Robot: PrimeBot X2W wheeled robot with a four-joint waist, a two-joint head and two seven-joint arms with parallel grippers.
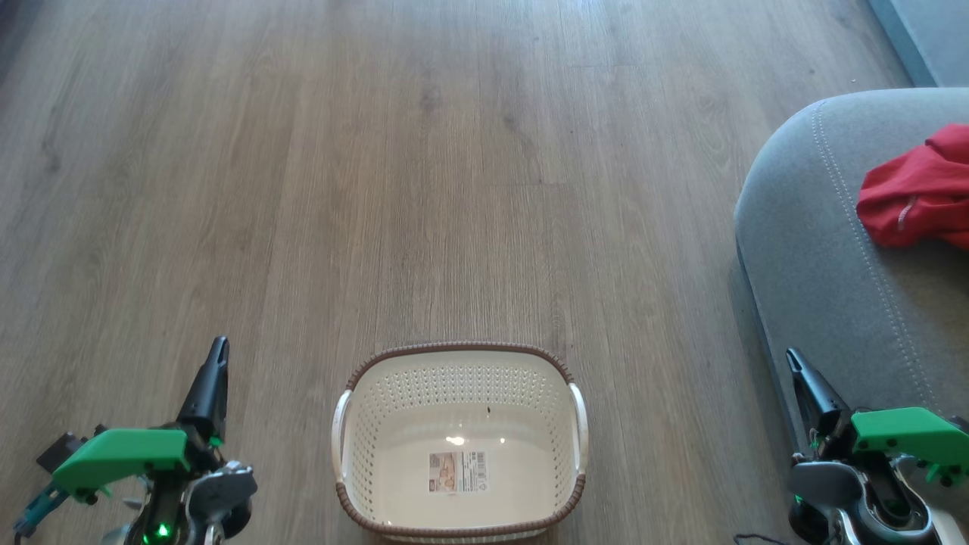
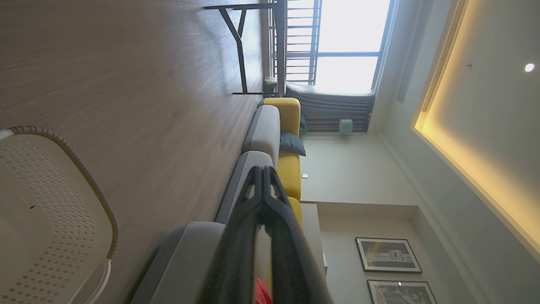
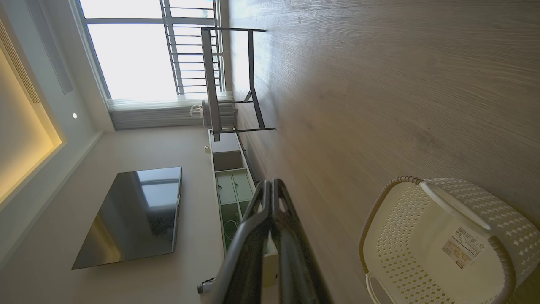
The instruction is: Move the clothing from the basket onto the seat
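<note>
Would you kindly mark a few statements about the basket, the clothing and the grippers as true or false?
1. The clothing lies in the basket. False: it lies on the seat.
2. The left gripper and the right gripper are both shut. True.
3. The basket stands on the seat. False: it stands on the wooden floor, beside the seat.
4. Neither gripper holds anything. True.
5. A label lies inside the basket. True.
</note>
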